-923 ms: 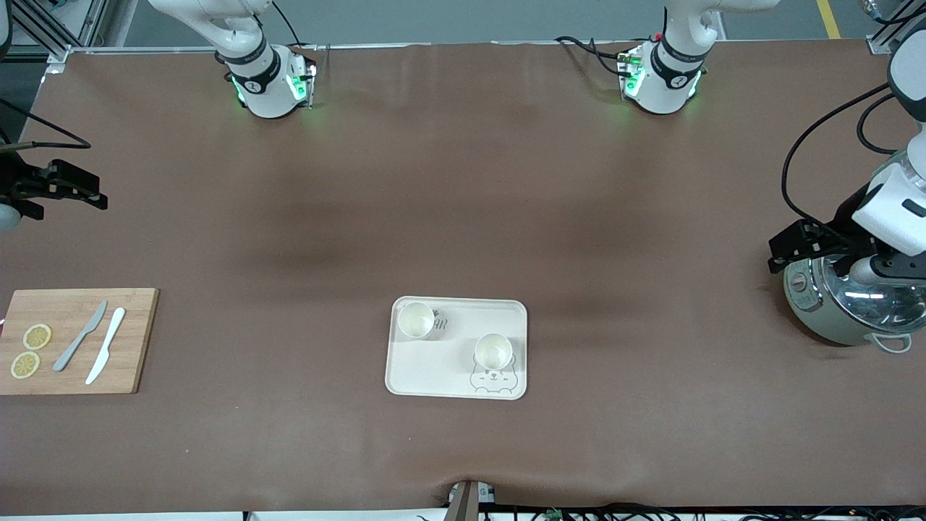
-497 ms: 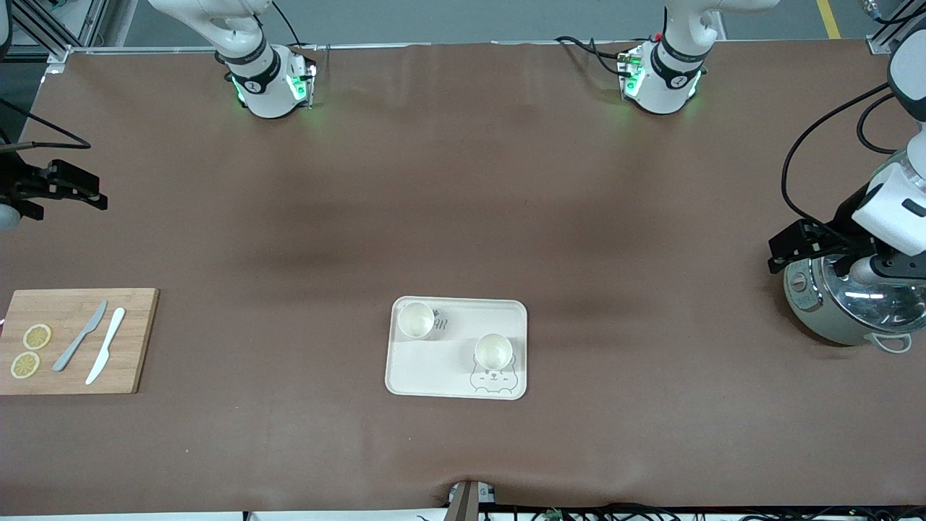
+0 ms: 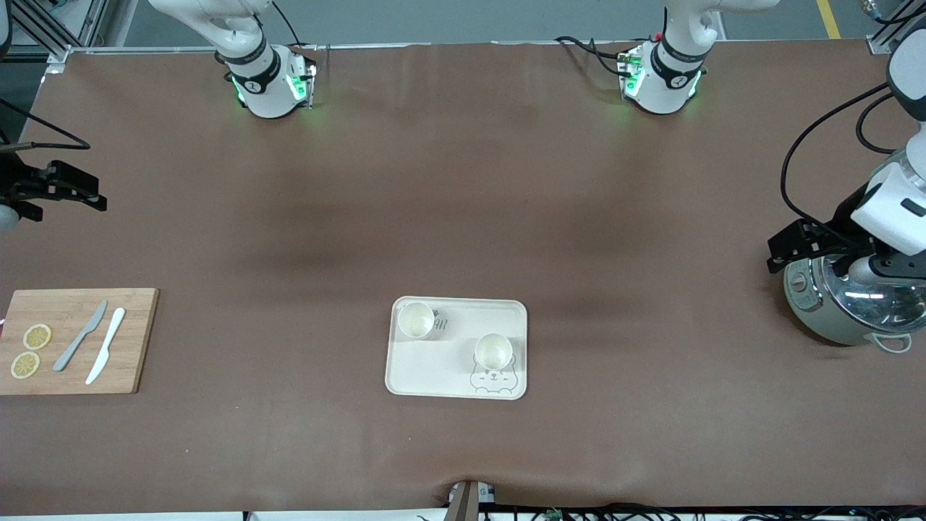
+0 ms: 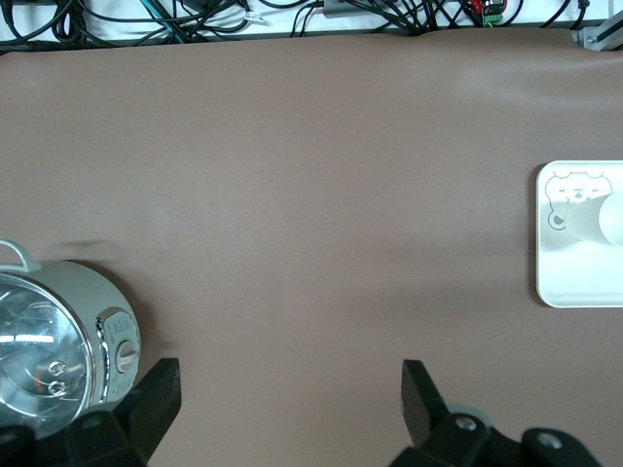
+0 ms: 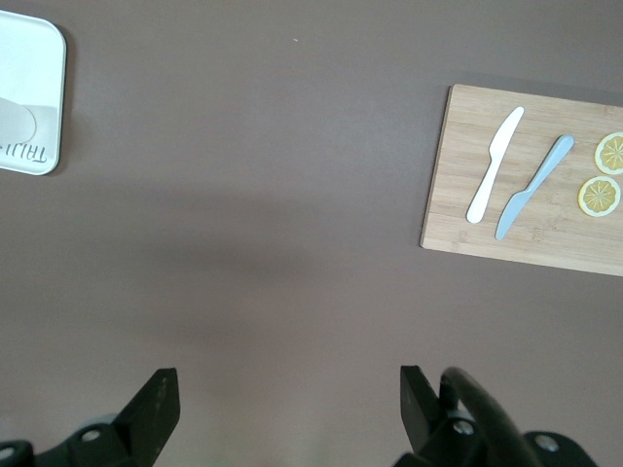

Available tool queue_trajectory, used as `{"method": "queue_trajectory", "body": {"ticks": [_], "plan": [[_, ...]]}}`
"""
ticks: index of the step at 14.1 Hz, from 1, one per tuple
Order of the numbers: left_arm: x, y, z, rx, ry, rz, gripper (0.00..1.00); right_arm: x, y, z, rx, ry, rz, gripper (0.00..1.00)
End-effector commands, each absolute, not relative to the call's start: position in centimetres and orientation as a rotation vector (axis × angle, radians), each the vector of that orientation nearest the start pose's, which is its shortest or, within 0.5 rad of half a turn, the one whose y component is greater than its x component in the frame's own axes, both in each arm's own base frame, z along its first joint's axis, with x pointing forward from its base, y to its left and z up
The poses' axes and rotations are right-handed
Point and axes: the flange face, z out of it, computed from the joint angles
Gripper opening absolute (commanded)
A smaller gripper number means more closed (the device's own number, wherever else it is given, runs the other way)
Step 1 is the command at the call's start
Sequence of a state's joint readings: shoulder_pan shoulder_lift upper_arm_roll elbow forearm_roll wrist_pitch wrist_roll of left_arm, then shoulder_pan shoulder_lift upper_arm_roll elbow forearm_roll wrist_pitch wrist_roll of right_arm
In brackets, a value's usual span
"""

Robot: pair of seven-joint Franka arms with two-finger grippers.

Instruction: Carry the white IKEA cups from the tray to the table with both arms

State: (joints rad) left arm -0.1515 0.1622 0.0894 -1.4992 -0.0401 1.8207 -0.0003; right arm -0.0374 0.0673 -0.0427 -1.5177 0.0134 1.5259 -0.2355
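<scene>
1. Front view: two white IKEA cups stand upright on the bear-printed tray.
2. Left gripper hovers open over the rice cooker.
3. Right gripper waits open above bare table.

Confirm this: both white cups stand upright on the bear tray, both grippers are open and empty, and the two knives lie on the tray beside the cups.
One thing is wrong: the two knives lie on the wooden cutting board, not on the tray, as the front view shows. The cups, left gripper and right gripper are as you say.
</scene>
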Motion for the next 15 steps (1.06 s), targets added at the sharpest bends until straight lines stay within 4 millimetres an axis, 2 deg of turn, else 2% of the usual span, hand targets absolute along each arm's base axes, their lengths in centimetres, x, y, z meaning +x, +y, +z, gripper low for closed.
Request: {"method": "queue_trajectory", "body": {"ticks": [1, 3, 6, 9, 11, 12, 13, 14, 15], "plan": [[62.2, -4.2, 59.4, -3.163, 0.052, -0.242, 1.00, 57.0, -4.8, 60.6, -3.108, -0.213, 0.095, 1.00], [62.0, -4.0, 59.6, -3.176, -0.065, -0.219, 1.00, 57.2, -5.1, 60.7, -3.114, -0.216, 0.085, 1.00], [61.4, -4.6, 58.3, -3.199, -0.071, -0.102, 1.00, 58.0, -5.8, 58.8, -3.108, -0.205, 0.129, 1.00], [61.9, -5.2, 58.4, -3.174, -0.057, -0.155, 1.00, 58.6, -6.0, 58.4, -3.119, -0.204, 0.138, 1.00], [62.2, -6.3, 58.6, -3.190, -0.112, -0.188, 1.00, 58.9, -6.0, 58.2, -3.119, -0.201, 0.140, 1.00], [62.9, -8.3, 59.1, -3.197, -0.153, -0.215, 1.00, 59.0, -6.2, 57.7, -3.110, -0.179, 0.151, 1.00], [64.0, -9.6, 59.3, -3.198, -0.173, -0.226, 1.00, 59.3, -7.4, 56.8, -3.102, -0.155, 0.168, 1.00], [64.7, -11.9, 58.6, -3.198, -0.157, -0.219, 1.00, 59.4, -8.8, 56.3, -3.091, -0.118, 0.173, 1.00], [64.9, -14.4, 57.7, -3.198, -0.182, -0.204, 1.00, 59.4, -9.0, 56.1, -3.090, -0.120, 0.182, 1.00]]}}
